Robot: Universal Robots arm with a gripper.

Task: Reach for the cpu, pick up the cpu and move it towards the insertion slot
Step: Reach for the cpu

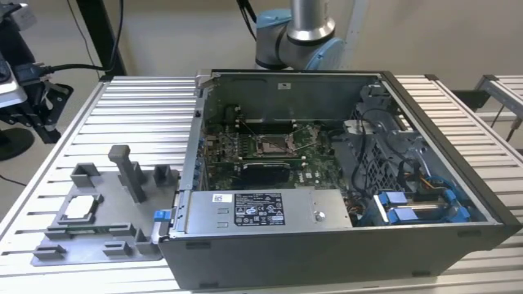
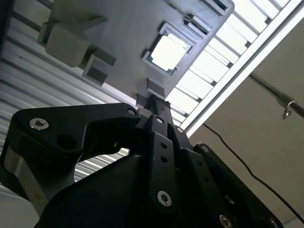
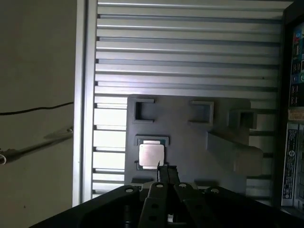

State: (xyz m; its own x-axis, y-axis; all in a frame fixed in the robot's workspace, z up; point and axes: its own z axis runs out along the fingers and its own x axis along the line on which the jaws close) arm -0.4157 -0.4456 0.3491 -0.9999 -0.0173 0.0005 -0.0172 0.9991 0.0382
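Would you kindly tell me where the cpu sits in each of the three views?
Exterior view: the cpu lies in the recess of the grey tray, toward the exterior view's left.
Second wrist view: the cpu in that recess.
First wrist view: likewise in the recess.
Shared landmark: the tray's tall post.

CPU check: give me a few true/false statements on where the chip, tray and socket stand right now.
1. The chip lies in a recess of the grey tray. True.
2. The tool is gripping the chip. False: in the first wrist view the tool hangs over the tray, shut and empty, and the chip lies in its recess.
3. The tray is inside the computer case. False: it lies on the slatted table, to the exterior view's left of the case.
4. The socket sits on the board inside the open case. True.
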